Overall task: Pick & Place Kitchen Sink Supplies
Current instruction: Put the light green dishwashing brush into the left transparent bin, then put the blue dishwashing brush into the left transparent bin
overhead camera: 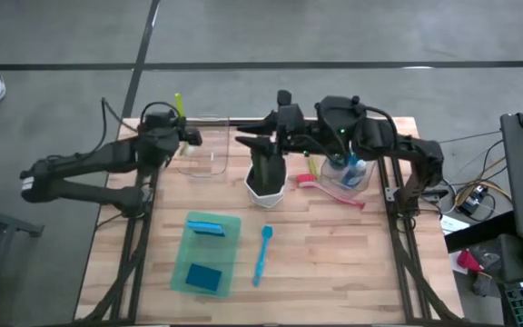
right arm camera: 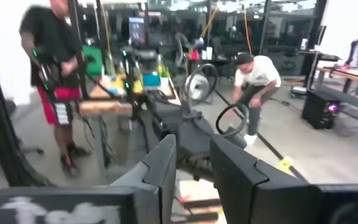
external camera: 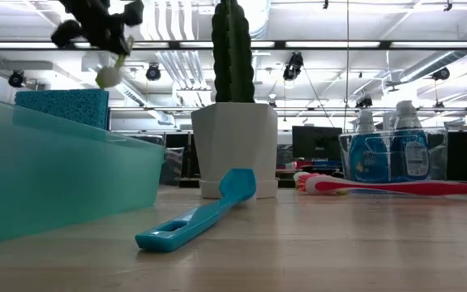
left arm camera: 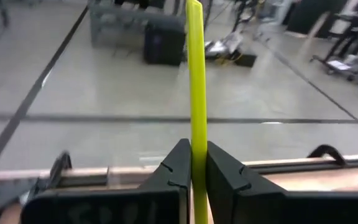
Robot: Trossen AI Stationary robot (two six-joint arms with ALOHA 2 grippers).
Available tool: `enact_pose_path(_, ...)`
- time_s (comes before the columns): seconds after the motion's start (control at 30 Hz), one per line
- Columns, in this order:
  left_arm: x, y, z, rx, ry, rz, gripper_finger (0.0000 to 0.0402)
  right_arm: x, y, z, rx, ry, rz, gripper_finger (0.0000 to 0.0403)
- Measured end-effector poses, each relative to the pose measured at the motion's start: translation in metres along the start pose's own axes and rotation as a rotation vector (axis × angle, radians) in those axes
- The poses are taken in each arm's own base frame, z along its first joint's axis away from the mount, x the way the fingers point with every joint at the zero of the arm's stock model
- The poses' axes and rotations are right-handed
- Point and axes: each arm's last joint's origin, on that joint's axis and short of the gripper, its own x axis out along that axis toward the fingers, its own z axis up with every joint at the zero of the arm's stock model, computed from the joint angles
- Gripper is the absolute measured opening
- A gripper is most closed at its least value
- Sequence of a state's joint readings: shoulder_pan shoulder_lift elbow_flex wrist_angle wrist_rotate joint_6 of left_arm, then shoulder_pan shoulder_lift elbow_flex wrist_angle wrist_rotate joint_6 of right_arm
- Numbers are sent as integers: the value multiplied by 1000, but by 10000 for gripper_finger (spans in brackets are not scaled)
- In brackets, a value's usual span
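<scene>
Wooden slatted table [overhead camera: 334, 245], office behind | left gripper [left arm camera: 193, 177] clamped on thin yellow plastic brush [left arm camera: 196, 74], raised over rear-left table; light, stiff, slippery; hold mid-handle | right gripper [right arm camera: 191, 171] apart, near cactus.

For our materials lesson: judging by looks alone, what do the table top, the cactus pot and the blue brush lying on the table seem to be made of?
Table top: wood, matte, visible plank seams and grain.
Cactus pot: probably ceramic or plastic, smooth white faceted sides.
Blue brush: plastic, glossy moulded one-piece handle.

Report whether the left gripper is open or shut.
Shut: the left gripper clamps the yellow brush, whose handle runs out from between its fingers.
</scene>
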State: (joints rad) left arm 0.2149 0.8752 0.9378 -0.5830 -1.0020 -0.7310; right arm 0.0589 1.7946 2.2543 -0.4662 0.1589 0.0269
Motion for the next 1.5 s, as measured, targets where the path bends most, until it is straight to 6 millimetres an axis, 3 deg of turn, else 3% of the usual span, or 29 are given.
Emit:
enact_pose_path(0.33, 68, 14, -12, -90, 210, 76, 31, -23, -22, 5, -97, 95, -52, 77)
enact_pose_path(0.5, 100, 19, -28, -88, 329, 111, 26, -29, -32, 8, -103, 99, -77, 66)
enact_pose_path(0.7, 125, 22, -55, -44, 490, 132, 28, -35, -39, 6, -122, 153, -96, 58)
enact_pose_path(1.23, 154, 22, -97, 80, 708, 192, 26, -36, -48, 0, -162, 221, -118, 56)
enact_pose_path(1.5, 145, 20, -83, 25, 692, 143, 23, -36, -53, -3, -178, 262, -128, 56)
